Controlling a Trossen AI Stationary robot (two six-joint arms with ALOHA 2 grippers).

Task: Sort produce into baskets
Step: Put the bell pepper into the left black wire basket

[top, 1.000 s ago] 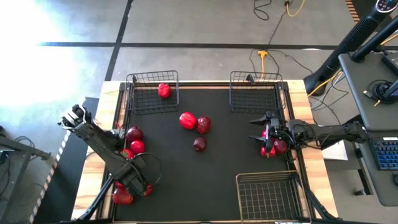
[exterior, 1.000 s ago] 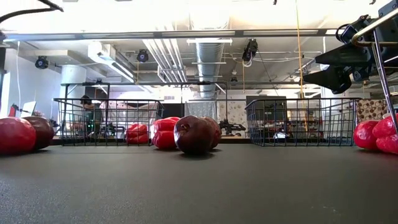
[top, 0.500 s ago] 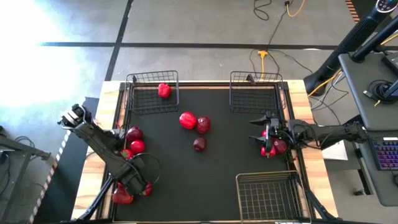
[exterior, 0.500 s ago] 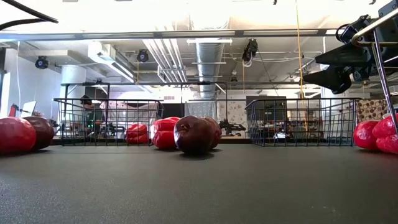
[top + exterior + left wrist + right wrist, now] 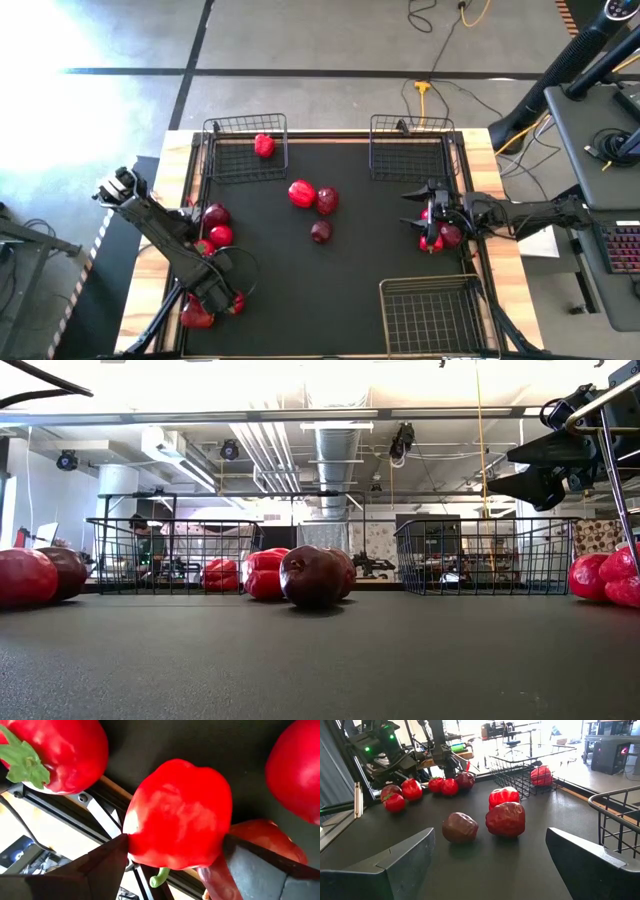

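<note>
Red produce lies about the black table: a pepper (image 5: 302, 193) and two maroon fruits (image 5: 327, 200) in the middle, a cluster (image 5: 215, 214) at the left edge, and another (image 5: 440, 238) at the right edge. One pepper (image 5: 264, 146) lies in the far left basket (image 5: 245, 122). My left gripper (image 5: 222, 298) points down at the near left, open, with a glossy red pepper (image 5: 180, 815) filling the gap between its fingers. My right gripper (image 5: 408, 208) hangs open and level above the right cluster, holding nothing. My left gripper has one finger (image 5: 107, 857) at each side of the red pepper, coming from above and pointing steeply down. The pepper's sides (image 5: 131, 832) reach both fingers' edges, but whether they touch it I cannot tell. The pepper lies on the table by the frame rail.
A second basket (image 5: 410, 122) stands at the far right and a third (image 5: 430, 285) at the near right. A tomato with a green top (image 5: 55, 755) and more red pieces (image 5: 295, 775) crowd my left gripper. The table's metal frame rail (image 5: 75, 812) runs just beside the pepper.
</note>
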